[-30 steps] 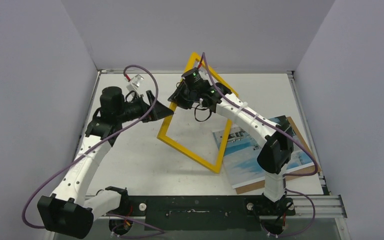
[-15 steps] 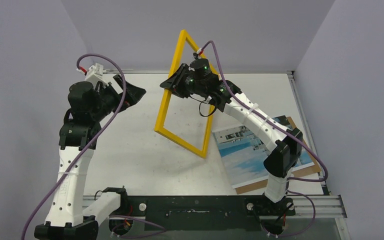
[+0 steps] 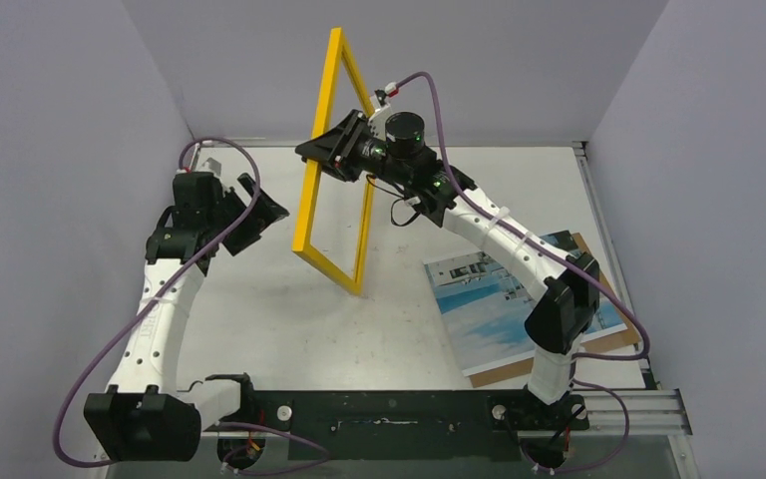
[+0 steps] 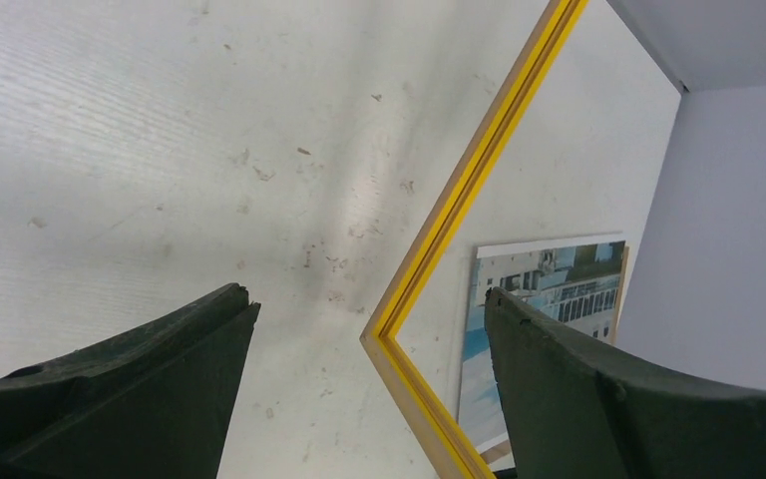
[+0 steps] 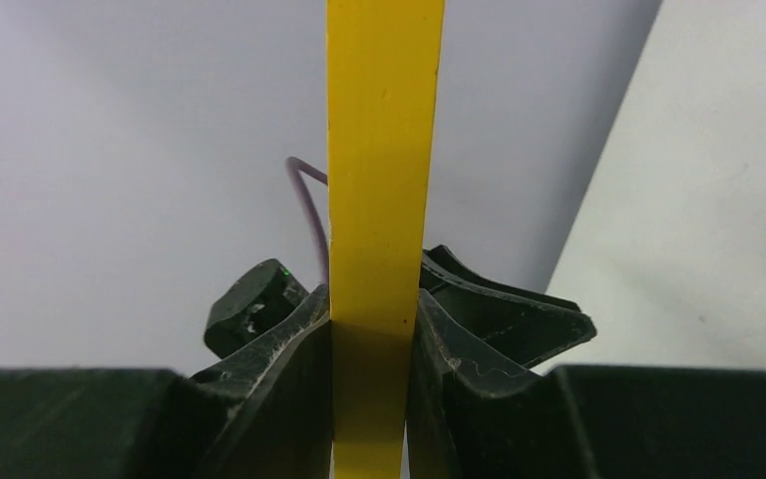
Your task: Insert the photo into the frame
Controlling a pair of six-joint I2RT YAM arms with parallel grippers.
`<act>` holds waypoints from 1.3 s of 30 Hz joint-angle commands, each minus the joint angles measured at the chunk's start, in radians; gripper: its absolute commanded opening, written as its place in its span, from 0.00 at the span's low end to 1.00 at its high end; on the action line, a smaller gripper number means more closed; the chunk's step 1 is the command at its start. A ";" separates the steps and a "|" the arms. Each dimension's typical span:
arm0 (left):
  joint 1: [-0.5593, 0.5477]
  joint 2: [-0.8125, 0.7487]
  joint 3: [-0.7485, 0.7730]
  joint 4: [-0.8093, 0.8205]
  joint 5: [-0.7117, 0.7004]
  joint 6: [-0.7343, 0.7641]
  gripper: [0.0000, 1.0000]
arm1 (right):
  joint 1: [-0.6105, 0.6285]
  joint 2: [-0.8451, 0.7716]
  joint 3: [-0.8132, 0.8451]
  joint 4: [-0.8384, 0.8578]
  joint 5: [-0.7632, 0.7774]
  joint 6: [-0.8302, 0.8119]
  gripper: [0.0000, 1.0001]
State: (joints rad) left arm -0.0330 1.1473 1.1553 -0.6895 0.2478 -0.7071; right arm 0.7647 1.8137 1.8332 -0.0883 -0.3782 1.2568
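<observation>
My right gripper (image 3: 319, 152) is shut on the upper part of the frame (image 3: 305, 200), a thin yellow rectangle held nearly upright above the table's back middle. In the right wrist view the yellow bar (image 5: 384, 150) is pinched between both fingers of that gripper (image 5: 375, 289). The left gripper (image 3: 264, 202) hangs open and empty just left of the frame. Its wrist view shows the frame's lower corner (image 4: 439, 249) between the spread fingers of the gripper (image 4: 367, 296). The photo (image 3: 499, 299) lies picture-side up at the right, and is also seen through the frame (image 4: 549, 284).
A brown backing board (image 3: 507, 370) lies under the photo near the table's right edge. Purple cables loop off both arms. Grey walls close in the table at the back and both sides.
The right arm has swung the frame from a low tilt up to nearly upright and carried it leftwards. The left arm has drawn back to the left, and its jaws have widened.
</observation>
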 commanded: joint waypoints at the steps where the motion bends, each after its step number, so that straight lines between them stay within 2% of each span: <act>1: 0.063 -0.045 0.034 -0.054 -0.125 -0.027 0.84 | -0.005 0.033 0.015 0.286 -0.086 0.109 0.13; 6: 0.136 -0.063 0.032 -0.110 -0.137 -0.025 0.84 | 0.014 0.132 0.069 0.417 -0.128 0.250 0.14; 10: 0.176 -0.076 0.047 -0.153 -0.156 -0.008 0.84 | 0.032 0.183 0.114 0.448 -0.140 0.295 0.14; 24: 0.192 -0.062 0.089 -0.182 -0.172 0.013 0.84 | 0.074 0.346 0.246 0.551 -0.156 0.439 0.16; 39: 0.200 -0.042 0.117 -0.217 -0.186 0.066 0.84 | 0.085 0.420 0.216 0.611 -0.152 0.410 0.24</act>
State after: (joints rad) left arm 0.1551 1.1038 1.2285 -0.9070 0.0647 -0.6659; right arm 0.8406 2.2536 2.0232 0.3683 -0.5232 1.6836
